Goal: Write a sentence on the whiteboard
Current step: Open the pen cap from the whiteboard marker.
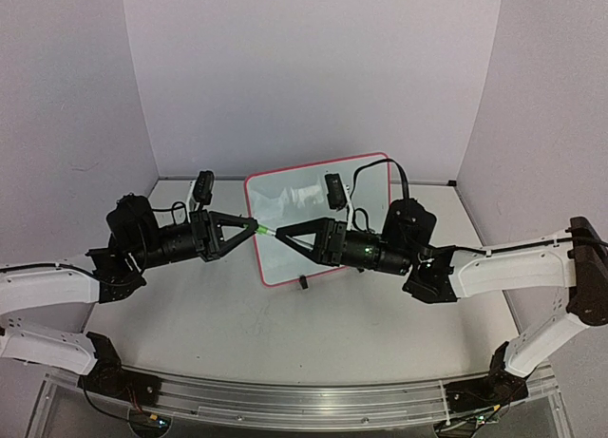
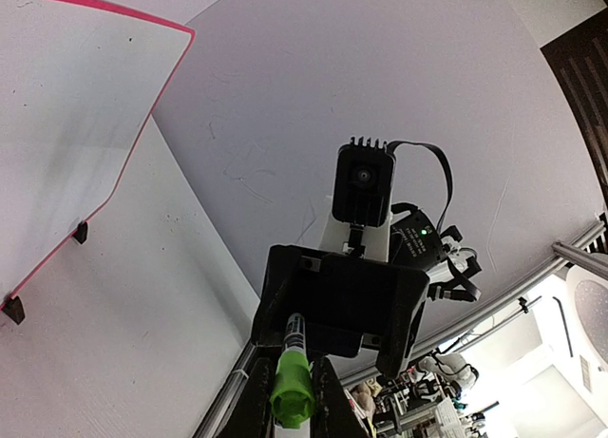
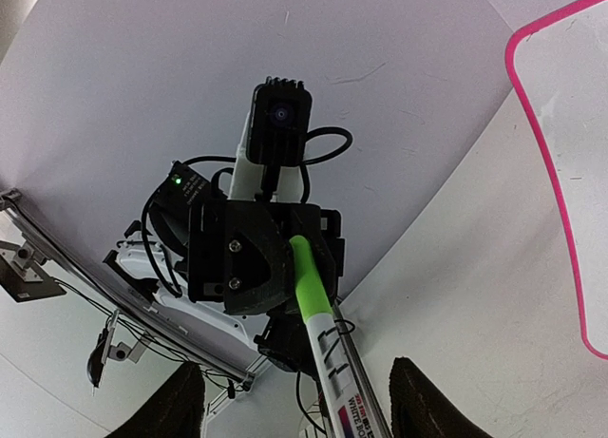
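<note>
Seeing L hand (image 1: 255,227) clenched on green cap (image 2: 292,390) of marker (image 3: 332,352); I read R hand (image 1: 283,237) as released, fingers (image 3: 180,405) apart either side of barrel. Whiteboard (image 1: 366,177) standing near bench (image 1: 237,314) far edge, mid, just behind both hands.

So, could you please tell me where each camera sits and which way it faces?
Top external: above and behind the bases, looking down on the table, the whiteboard, the left gripper and the right gripper.
Left wrist: on the left arm, looking past its own fingers at the right arm's wrist.
Right wrist: on the right arm, looking past its own open fingers at the left arm's wrist.
Shared: both wrist views show the green-capped marker and the board's pink rim.
</note>
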You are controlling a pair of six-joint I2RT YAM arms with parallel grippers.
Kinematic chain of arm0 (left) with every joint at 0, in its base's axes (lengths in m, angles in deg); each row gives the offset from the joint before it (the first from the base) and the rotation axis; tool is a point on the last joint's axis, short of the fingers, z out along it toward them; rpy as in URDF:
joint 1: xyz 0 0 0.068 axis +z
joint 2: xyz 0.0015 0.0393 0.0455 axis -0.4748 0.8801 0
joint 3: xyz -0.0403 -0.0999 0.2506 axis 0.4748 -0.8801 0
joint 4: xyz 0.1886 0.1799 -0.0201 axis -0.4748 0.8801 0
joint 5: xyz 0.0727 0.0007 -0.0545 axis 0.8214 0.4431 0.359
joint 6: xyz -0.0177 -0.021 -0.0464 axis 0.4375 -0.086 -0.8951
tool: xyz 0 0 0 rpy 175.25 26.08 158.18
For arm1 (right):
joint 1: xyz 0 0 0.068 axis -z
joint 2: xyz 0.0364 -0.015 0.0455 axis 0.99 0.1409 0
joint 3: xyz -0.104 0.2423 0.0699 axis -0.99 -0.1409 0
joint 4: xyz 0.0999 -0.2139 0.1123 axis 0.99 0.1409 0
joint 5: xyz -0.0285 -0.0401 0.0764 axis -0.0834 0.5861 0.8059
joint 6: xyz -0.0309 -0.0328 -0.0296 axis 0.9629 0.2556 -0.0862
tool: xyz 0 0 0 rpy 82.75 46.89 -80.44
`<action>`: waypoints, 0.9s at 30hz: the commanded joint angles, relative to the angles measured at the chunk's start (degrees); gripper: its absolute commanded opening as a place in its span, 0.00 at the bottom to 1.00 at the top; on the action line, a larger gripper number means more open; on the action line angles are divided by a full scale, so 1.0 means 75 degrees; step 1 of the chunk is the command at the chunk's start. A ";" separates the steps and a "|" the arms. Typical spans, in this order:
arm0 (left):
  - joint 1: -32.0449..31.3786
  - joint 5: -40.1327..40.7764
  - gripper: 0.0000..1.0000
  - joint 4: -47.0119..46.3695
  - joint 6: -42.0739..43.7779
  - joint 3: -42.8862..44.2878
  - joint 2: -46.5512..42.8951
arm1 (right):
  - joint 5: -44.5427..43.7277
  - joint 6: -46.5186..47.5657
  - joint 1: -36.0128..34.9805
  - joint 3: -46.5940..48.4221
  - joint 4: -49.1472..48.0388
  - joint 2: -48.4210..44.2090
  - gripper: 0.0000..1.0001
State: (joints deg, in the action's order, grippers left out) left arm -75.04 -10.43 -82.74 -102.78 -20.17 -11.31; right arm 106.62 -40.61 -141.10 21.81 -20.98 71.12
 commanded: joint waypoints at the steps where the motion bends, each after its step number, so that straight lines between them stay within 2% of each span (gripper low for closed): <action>1: 0.0003 -0.0087 0.00 -0.0019 0.0138 0.0146 0.0007 | 0.0178 0.0026 -0.0056 0.0223 -0.0444 -0.0147 0.58; 7: 0.0004 -0.0218 0.00 -0.0151 0.0028 0.0180 0.0236 | 0.0217 0.0050 -0.0081 0.0268 -0.0445 -0.0119 0.49; 15: 0.0004 -0.0229 0.00 0.0037 0.0016 0.0180 0.0185 | 0.0042 0.0107 -0.0122 0.0202 -0.0469 -0.0195 0.24; 20: 0.0004 -0.0218 0.00 0.0089 0.0014 0.0168 0.0137 | -0.0119 0.0076 -0.0128 0.0058 -0.0651 -0.0271 0.14; 23: 0.0004 -0.0213 0.00 0.0094 0.0014 0.0157 0.0118 | -0.0241 0.0025 -0.0125 -0.0037 -0.0786 -0.0304 0.02; 27: 0.0015 -0.0041 0.00 -0.0007 -0.0052 0.0103 0.0078 | -0.0584 -0.0011 -0.0127 -0.0254 -0.0855 -0.0402 0.00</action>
State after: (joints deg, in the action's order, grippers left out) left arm -74.80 -11.92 -85.09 -104.64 -20.04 -10.76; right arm 106.10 -39.85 -141.53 20.84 -22.05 71.01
